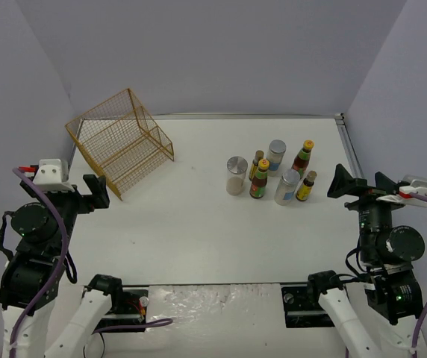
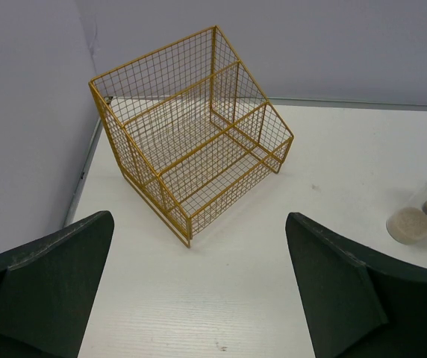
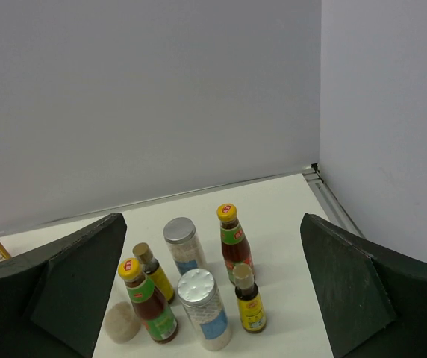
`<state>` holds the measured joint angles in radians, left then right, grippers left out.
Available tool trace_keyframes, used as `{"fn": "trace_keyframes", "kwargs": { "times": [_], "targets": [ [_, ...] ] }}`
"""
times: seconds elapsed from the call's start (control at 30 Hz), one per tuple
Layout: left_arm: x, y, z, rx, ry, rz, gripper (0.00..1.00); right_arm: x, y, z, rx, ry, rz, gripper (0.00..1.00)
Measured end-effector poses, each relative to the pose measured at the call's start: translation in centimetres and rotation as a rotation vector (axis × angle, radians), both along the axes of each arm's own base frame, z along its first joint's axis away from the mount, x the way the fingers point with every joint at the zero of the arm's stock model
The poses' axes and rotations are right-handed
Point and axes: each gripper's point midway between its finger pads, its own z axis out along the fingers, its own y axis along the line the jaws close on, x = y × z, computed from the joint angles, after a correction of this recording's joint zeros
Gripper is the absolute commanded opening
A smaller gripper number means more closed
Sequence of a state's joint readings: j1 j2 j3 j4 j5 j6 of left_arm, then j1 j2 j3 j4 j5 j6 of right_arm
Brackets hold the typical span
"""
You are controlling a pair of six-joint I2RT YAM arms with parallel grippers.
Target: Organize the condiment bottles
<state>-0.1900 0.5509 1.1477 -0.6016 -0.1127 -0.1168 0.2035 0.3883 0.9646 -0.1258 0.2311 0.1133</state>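
Note:
Seven condiment bottles stand in a cluster right of the table's centre. Three clear jars with silver lids: one at the left [image 1: 236, 175], one at the back [image 1: 276, 156], one in front [image 1: 287, 186]. Four dark bottles with yellow or tan caps: two near the middle [image 1: 259, 180] [image 1: 256, 165], one at the back right [image 1: 302, 158], one small at the right [image 1: 306, 186]. In the right wrist view the cluster lies ahead between the fingers, the front jar [image 3: 204, 308] nearest. My left gripper [image 1: 98, 191] and right gripper [image 1: 359, 183] are both open, empty and away from the bottles.
A yellow wire basket rack [image 1: 121, 139] with stepped compartments lies tilted at the back left, also in the left wrist view [image 2: 191, 142]. Purple-grey walls close the table at back and sides. A metal rail [image 1: 350, 149] runs along the right edge.

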Motion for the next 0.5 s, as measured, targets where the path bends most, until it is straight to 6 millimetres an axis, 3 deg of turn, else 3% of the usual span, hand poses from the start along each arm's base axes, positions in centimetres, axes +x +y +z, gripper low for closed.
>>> {"fn": "trace_keyframes", "kwargs": {
  "times": [0.3,0.5],
  "targets": [
    [0.1,-0.3,-0.7,-0.012,0.015,-0.012,0.97,0.7,0.9,-1.5,0.023,0.039,0.040,1.00],
    [0.7,-1.0,-3.2,-0.013,0.095,-0.037,0.97,3.7,3.0,-4.1,0.027,0.152,0.122,1.00]
  ]
}}
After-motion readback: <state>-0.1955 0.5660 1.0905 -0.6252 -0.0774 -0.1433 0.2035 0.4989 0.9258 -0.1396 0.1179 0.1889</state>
